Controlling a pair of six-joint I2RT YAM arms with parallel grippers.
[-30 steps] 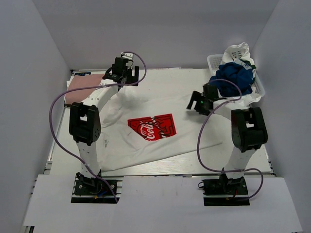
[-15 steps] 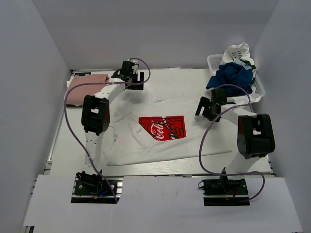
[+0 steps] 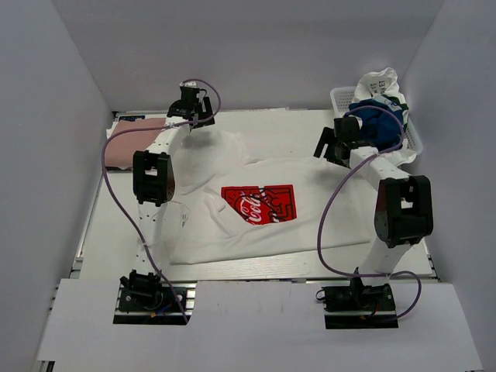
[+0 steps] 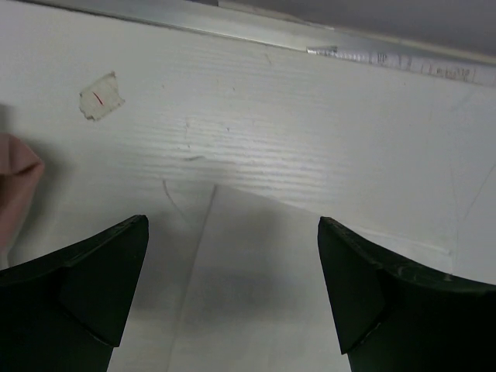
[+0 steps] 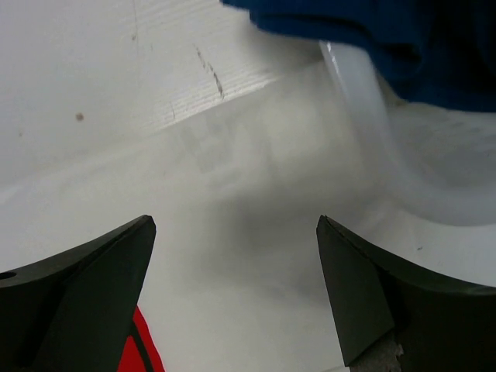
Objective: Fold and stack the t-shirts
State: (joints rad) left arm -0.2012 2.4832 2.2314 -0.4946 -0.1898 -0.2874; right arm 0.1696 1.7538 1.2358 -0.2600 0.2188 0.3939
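Looking down, you see the white cloth t-shirt with a red rectangular Coca-Cola print (image 3: 225, 232) lying flat, long axis left-to-right, its far corners below your wide-spread left gripper (image 4: 231, 225) and right gripper (image 5: 235, 223).

1. A white, grained desk (image 3: 287, 128) fills the cell.
2. Pale grey walls (image 3: 256, 46) close it in on three sides.
3. A white plastic basket (image 3: 338, 97) stands at the desk's far right corner.
4. A white board (image 3: 256, 318) lies across the near edge.
5. A torn tape patch (image 4: 101, 96) with a red stroke sticks to the desk near its far edge.
6. A metal rail (image 4: 232, 22) runs along that edge.
7. A brown spot (image 5: 80, 117) and thin scratches (image 5: 211, 74) mark the desk.
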